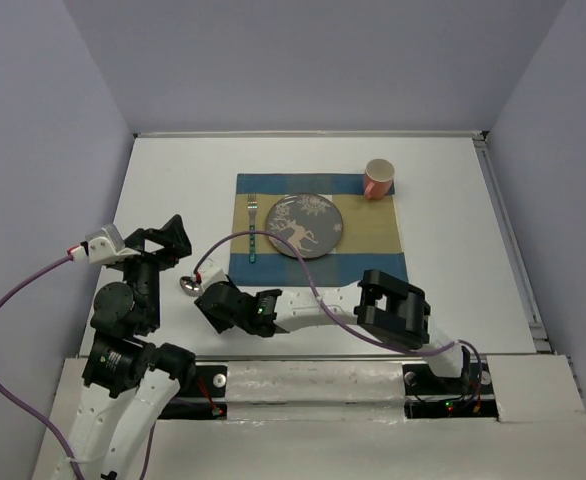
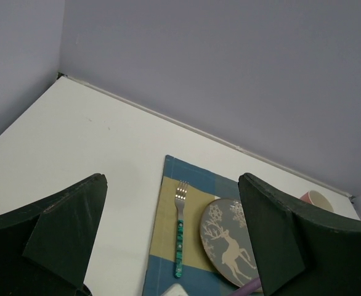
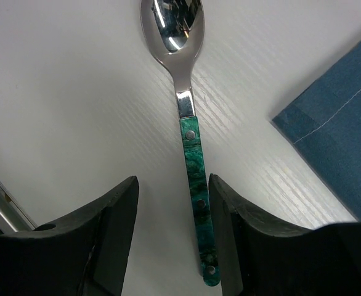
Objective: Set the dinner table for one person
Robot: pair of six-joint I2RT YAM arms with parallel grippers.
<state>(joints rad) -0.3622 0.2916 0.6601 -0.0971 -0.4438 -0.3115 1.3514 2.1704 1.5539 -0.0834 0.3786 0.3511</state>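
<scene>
Right gripper [image 3: 173, 185], jaws apart, straddles the spoon [image 3: 190, 148] on the table [image 3: 76, 92] beside the mat [image 3: 340, 142] corner; left gripper [image 2: 172, 179] gapes wide, facing fork [image 2: 180, 228], plate [image 2: 227, 240] and cup [image 2: 319, 200].

Dinner table [image 1: 173, 180] with placemat [image 1: 378, 240], spoon [image 3: 190, 148]

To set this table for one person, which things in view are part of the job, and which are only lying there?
Part of the job: dinner table, placemat, plate, fork, mug, and spoon, which lies off the placemat at the right gripper.
Only lying there: purple cable.
</scene>
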